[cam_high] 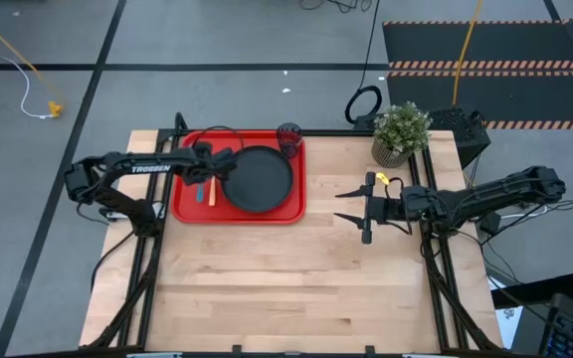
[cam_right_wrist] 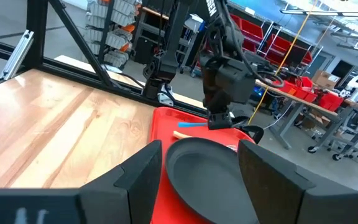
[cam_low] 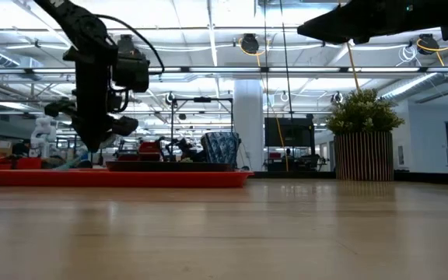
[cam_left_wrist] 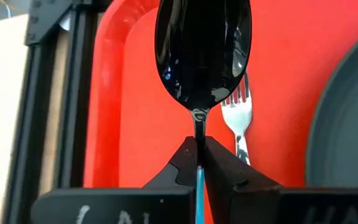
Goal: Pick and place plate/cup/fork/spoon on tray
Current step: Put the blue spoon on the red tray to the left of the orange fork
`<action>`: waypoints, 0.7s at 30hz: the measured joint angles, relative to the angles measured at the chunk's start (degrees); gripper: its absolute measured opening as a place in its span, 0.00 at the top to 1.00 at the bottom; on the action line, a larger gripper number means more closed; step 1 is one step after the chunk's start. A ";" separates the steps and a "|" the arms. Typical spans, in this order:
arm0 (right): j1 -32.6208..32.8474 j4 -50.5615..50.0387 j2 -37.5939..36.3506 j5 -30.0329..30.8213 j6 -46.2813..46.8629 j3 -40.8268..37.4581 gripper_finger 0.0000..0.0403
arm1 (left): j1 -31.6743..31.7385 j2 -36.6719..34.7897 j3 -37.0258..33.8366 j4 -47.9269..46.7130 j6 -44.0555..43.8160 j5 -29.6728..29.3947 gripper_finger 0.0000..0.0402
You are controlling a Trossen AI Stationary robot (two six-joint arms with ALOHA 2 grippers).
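Observation:
The red tray [cam_high: 189, 204] lies at the table's far left. The black plate [cam_high: 260, 179] and the fork [cam_left_wrist: 239, 118] lie on the tray, and the dark cup [cam_high: 288, 137] stands in its far right corner. My left gripper [cam_high: 210, 169] is over the tray's left part, left of the plate, shut on the spoon [cam_left_wrist: 204, 50]. The fork lies just right of the spoon, its orange handle [cam_right_wrist: 182, 134] beside the spoon's blue handle [cam_right_wrist: 191, 124]. My right gripper [cam_high: 366, 209] is open and empty over the bare table, right of the tray. My left gripper pinches the spoon between its two fingers [cam_left_wrist: 182, 163] at the thin neck [cam_left_wrist: 199, 134], where the dark metal meets the blue handle. The fingers come from above and lie across the spoon. The spoon lies about level over the tray, its bowl toward the far edge. Whether it touches the tray, I cannot tell.
A potted green plant [cam_high: 401, 134] stands at the table's far edge, right of the tray and behind my right gripper. Bare wooden table [cam_high: 296, 278] stretches over the near half. Black frame rails [cam_high: 147, 259] run along the table's left and right sides.

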 joint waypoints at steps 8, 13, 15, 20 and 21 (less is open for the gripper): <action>0.00 -0.98 0.00 0.02 0.07 0.00 0.50 | 2.49 0.00 -3.59 5.47 1.54 0.84 0.97; 0.00 -1.11 0.00 0.02 0.09 0.00 0.50 | 5.26 0.00 -5.59 10.11 3.76 2.56 0.97; 0.00 -1.19 0.00 0.02 0.09 0.00 0.50 | 6.36 0.00 -5.71 10.32 4.54 3.90 0.96; 0.00 -1.27 0.00 0.03 0.09 0.00 0.50 | 8.75 0.00 -5.71 10.30 6.92 8.20 0.96; 0.00 -1.27 0.00 0.04 0.09 0.00 0.50 | 9.07 0.00 -5.71 10.21 7.05 8.57 0.97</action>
